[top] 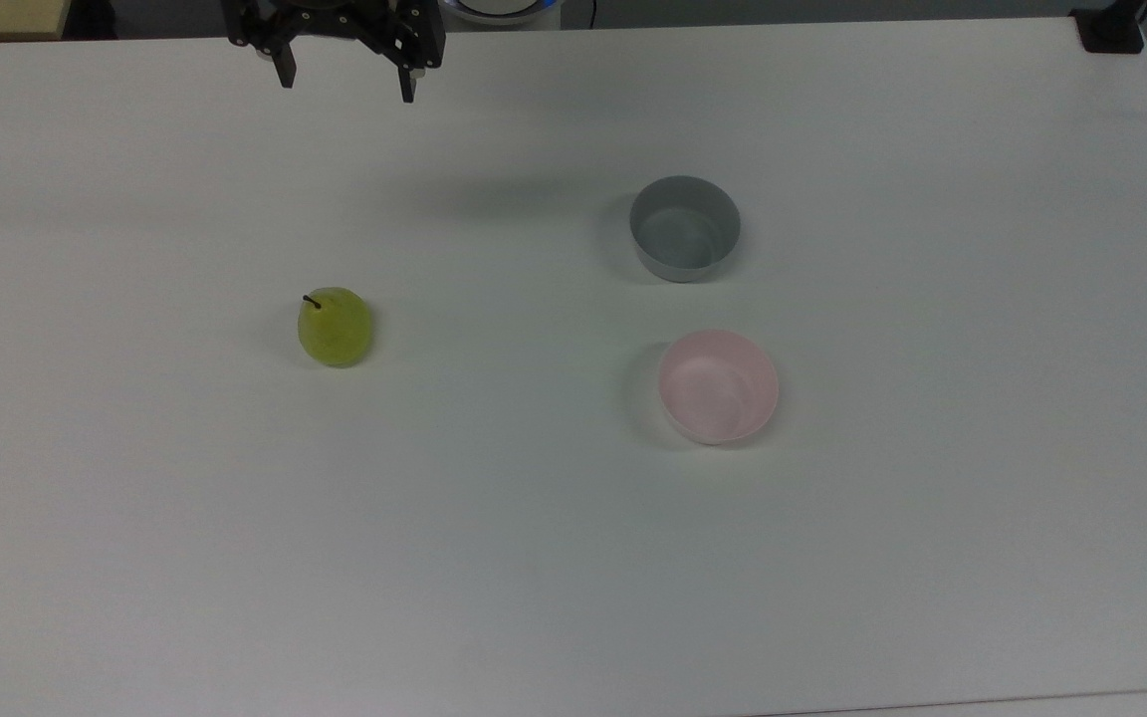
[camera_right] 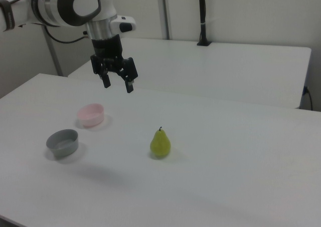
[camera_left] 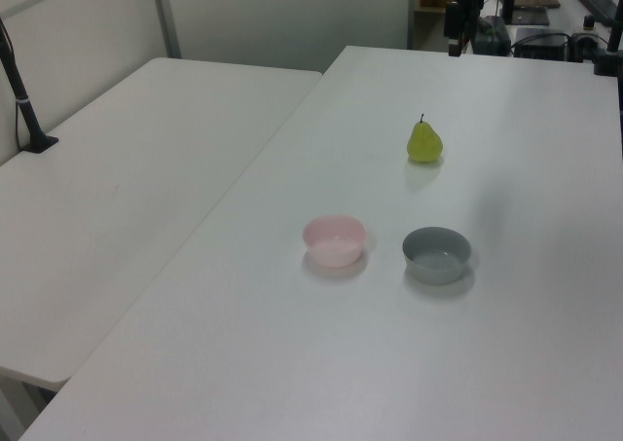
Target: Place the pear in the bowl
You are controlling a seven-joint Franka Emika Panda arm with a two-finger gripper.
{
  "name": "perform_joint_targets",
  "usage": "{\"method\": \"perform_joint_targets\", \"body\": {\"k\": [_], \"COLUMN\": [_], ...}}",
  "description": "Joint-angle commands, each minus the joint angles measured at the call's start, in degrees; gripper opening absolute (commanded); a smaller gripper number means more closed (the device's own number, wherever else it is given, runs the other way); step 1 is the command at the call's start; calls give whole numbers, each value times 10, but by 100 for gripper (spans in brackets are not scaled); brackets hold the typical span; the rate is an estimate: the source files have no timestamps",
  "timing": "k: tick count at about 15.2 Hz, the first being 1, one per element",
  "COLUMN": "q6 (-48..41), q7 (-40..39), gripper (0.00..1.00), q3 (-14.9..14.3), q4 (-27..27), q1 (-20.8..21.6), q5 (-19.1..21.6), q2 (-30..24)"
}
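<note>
top view has the gripper (top: 344, 88) at about 11 o'clock over the white desk (top: 534, 558), fingers spread apart and holding nothing. the pear (top: 335, 326) stands upright on the desk around 9 o'clock from centre, well apart from the gripper. the bowl (top: 719, 386), pale pink, sits toward 3 o'clock, with a grey bowl (top: 685, 228) near it at its 12 o'clock.

Matt white table top (top: 534, 558), smooth pale pink plastic bowl (top: 719, 385), smooth grey plastic bowl (top: 684, 228), slightly glossy yellow-green pear (top: 335, 327), matt black gripper (camera_right: 118, 85)
</note>
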Motion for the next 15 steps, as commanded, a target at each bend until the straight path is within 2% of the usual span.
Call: {"method": "perform_joint_targets", "body": {"k": [1,5,9,15], "q6": [-8,2,108,178], "q7": [4,1,-7,-28], "gripper": [100,100,100,100], "q3": [0,-7,-24,-25], "q4": [-9,18,17,15], "q1": [-1,-3,-4,-3], "q5": [7,6,6,1], "q2": [-9,41,94,176]}}
